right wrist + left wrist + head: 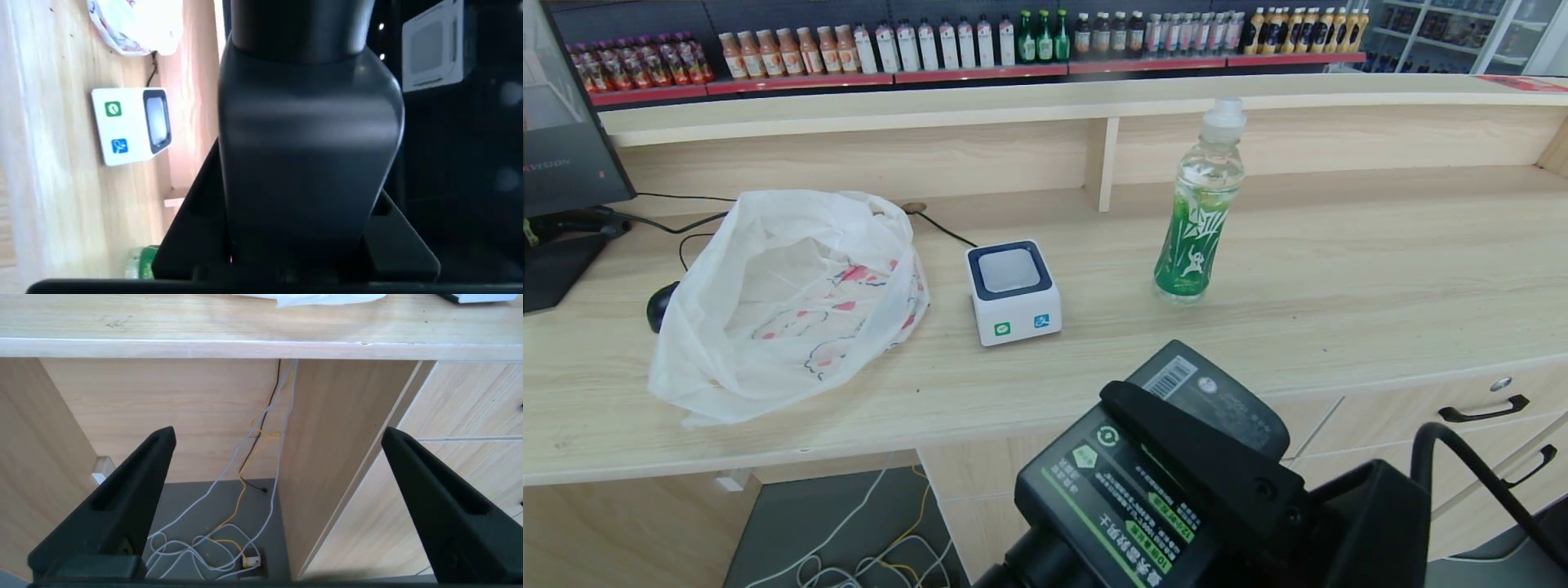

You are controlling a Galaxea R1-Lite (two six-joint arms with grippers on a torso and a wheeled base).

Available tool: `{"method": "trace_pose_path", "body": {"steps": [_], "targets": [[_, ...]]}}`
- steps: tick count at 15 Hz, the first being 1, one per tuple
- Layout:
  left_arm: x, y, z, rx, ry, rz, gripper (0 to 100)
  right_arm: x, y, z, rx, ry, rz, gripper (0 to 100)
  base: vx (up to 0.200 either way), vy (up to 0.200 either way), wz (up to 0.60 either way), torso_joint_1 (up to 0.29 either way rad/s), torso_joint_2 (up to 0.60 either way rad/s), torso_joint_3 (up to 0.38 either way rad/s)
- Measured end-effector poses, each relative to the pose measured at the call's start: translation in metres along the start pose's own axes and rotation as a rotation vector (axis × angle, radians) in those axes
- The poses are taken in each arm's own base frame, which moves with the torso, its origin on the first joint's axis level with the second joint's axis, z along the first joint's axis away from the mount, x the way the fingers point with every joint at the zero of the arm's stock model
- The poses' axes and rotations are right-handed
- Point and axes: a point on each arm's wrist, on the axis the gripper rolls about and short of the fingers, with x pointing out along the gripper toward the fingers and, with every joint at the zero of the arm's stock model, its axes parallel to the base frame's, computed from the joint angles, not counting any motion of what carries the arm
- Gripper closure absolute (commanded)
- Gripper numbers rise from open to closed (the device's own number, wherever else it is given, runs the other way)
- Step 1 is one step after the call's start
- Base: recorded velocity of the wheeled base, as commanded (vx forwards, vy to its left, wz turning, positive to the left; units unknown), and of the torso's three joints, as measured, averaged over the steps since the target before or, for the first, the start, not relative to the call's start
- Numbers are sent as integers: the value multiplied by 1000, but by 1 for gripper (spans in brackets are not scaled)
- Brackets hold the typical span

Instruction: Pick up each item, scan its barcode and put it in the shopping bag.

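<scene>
My right gripper [1131, 416] is shut on a black pack [1111, 490] with a green label and a white barcode, held low in front of the counter's front edge. In the right wrist view the pack [310, 139] hides most of what lies beyond. A white scanner box [1013, 290] [131, 126] sits mid-counter. To its left lies the white shopping bag [784, 302] [135, 24], mouth open. A green-labelled drink bottle [1199, 212] [140, 263] stands upright to the scanner's right. My left gripper [278, 498] hangs open and empty below the counter edge.
A monitor [564, 147] and a black mouse [658, 306] are at the counter's left end. A raised wooden ledge [1094, 98] runs along the back. Drawers with black handles [1482, 408] sit under the right side. Loose cables [237, 531] lie on the floor beneath.
</scene>
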Motion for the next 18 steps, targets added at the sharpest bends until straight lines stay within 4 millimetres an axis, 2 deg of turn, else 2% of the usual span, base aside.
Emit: {"method": "trace_pose_path", "body": {"steps": [2,18], "targets": [[0,0,0,0,0,0,0,-2,-6,-1,-70,1,-18,100,0,0,0,0,0,0],[0,0,0,-1,0,0,0,-8,-14,-1,-57,-29,-50,100,0,0,0,0,0,0]]}}
